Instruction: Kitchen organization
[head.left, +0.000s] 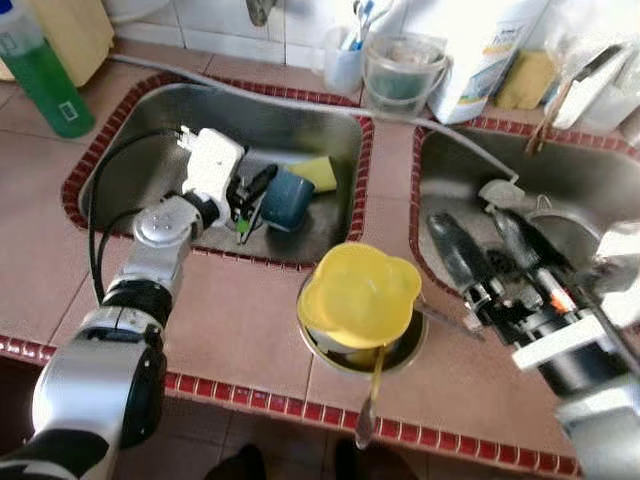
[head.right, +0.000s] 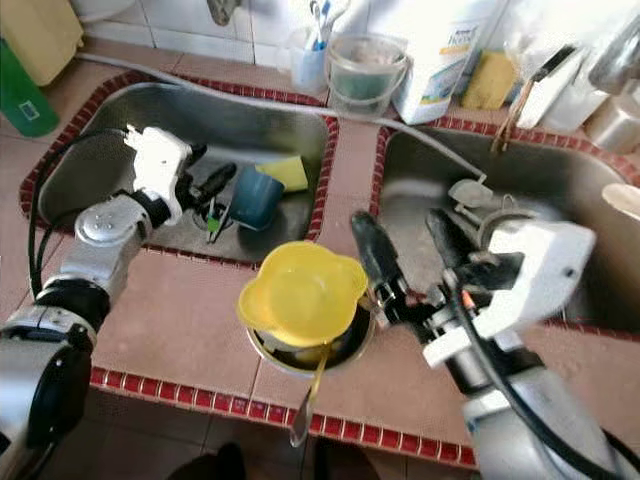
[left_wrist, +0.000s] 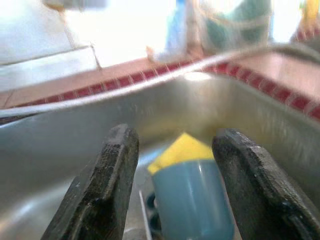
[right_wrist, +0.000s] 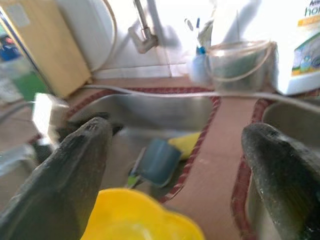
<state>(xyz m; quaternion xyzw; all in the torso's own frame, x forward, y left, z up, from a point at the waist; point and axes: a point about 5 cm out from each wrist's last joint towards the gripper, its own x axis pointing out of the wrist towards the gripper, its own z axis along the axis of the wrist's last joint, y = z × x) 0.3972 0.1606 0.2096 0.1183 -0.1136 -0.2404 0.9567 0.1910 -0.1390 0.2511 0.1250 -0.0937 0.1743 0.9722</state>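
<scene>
Left eye view looks down on a tiled counter (head.left: 230, 320) with two steel sinks, and the left gripper (head.left: 252, 208) is down inside the left sink (head.left: 140, 130), fingers spread apart with nothing between them, right beside a blue cup (head.left: 288, 198) lying on its side on the sink floor. Left wrist view puts that cup (left_wrist: 192, 200) squarely in the gap between the two black fingers (left_wrist: 102, 195), though contact cannot be made out, and a yellow sponge (left_wrist: 181, 149) sits just behind the cup. Something small and green (head.left: 241, 226) lies by the gripper's tips, too small to name. Over on the counter strip between the sinks, a yellow bowl (head.left: 360, 293) rests on top of a metal pot (head.left: 405, 352), with a spoon (head.left: 368, 405) hanging out over the front edge. The right gripper (head.right: 410, 262) hovers wide open just beside the yellow bowl, over the near rim of the right sink (head.right: 560, 180), holding nothing; right wrist view shows its two fingers (right_wrist: 75, 160) far apart, with the bowl (right_wrist: 135, 215) low between them. Along the back wall stand a green bottle (head.left: 40, 70), a clear tub (head.left: 400, 70), a white jug (head.left: 485, 50) and a cup of toothbrushes (head.left: 345, 50).
</scene>
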